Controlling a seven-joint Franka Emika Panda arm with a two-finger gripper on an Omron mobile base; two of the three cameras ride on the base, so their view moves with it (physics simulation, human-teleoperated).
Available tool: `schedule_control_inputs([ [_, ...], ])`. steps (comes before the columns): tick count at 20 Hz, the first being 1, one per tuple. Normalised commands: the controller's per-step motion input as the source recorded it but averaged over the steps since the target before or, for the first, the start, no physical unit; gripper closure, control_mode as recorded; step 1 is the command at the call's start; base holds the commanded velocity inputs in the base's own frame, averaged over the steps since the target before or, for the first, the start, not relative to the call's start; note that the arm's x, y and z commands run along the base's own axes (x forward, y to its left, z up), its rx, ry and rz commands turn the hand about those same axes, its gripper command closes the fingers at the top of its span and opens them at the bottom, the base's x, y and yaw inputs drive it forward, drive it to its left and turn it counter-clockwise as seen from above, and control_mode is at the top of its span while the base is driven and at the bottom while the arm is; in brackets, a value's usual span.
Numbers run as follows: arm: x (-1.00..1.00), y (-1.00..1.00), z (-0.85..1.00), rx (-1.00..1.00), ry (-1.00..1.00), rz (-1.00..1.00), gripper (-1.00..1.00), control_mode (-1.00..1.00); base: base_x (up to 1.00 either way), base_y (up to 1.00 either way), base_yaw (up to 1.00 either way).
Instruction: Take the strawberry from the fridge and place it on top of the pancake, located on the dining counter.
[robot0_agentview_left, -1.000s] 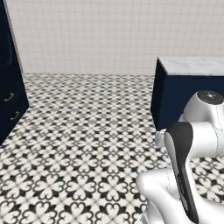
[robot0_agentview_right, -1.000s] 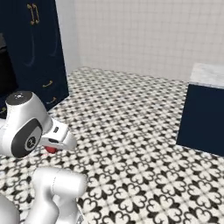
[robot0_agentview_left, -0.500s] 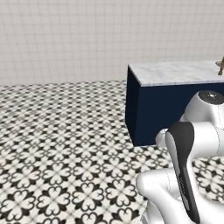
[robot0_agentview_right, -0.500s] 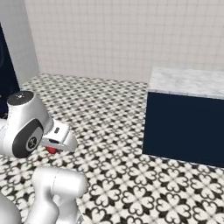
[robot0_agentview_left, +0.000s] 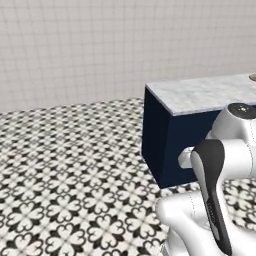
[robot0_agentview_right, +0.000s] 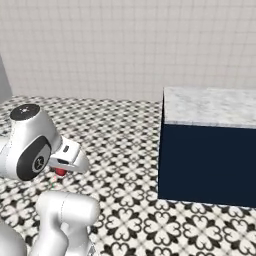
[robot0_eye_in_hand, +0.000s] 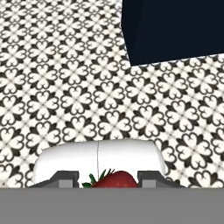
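gripper (robot0_eye_in_hand: 108, 183) clamped on the strawberry (robot0_eye_in_hand: 114, 179), red fruit sits between the fingers, carried low over patterned floor (robot0_eye_in_hand: 65, 87) | dining counter (robot0_agentview_right: 210, 107) marble top, navy base, ahead right of arm | red dot under hand in right base view too

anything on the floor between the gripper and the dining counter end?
Nothing: only bare patterned floor tiles lie between the gripper, shut on the strawberry, and the dining counter, as the right base view shows.
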Motion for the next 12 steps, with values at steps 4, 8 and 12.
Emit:
schedule_control_inputs([
  [4, 0.0, 0.0, 0.0, 0.0, 0.0, 0.0, 1.0, 1.0, 1.0, 1.0, -0.47],
  [8, 0.0, 0.0, 0.0, 0.0, 0.0, 0.0, 1.0, 1.0, 1.0, 0.96, -0.48],
  [12, 0.0, 0.0, 0.0, 0.0, 0.0, 0.0, 1.0, 1.0, 1.0, 0.71, -0.49],
])
